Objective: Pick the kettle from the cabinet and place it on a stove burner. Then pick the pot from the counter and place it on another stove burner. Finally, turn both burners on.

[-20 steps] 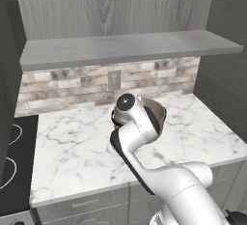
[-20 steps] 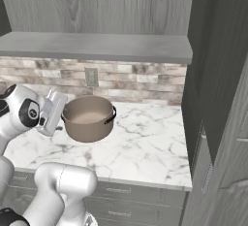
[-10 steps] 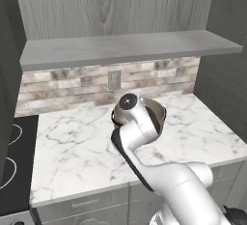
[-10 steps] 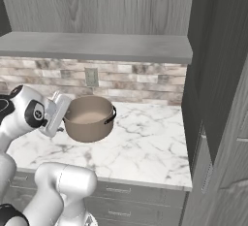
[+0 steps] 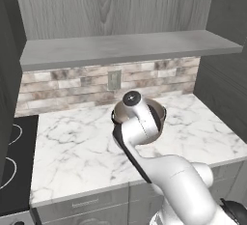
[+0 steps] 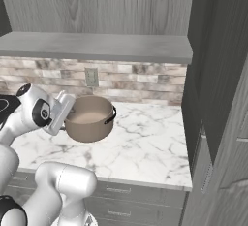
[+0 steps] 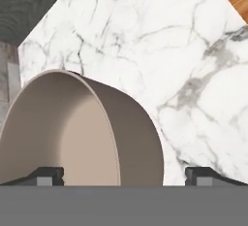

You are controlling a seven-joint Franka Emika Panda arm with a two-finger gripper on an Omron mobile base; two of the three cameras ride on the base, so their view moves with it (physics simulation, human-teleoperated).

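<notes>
So the pot [image 6: 90,119] sits on the marble countertop [image 6: 145,142], toward the far side near the brick backsplash [image 6: 135,82], under the grey shelf [image 6: 97,46]. The tool [image 7: 124,174] is spread wide at the pot's left rim, fingers [image 7: 47,175] not clamped on anything. Stovetop [image 5: 12,166] is off to the left.

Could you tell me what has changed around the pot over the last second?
Very little. The gripper has edged slightly closer to the pot, with its fingertips now astride the near rim; I cannot tell whether it has a hold. The pot stayed where it was on the counter, and the camera did not move.
</notes>
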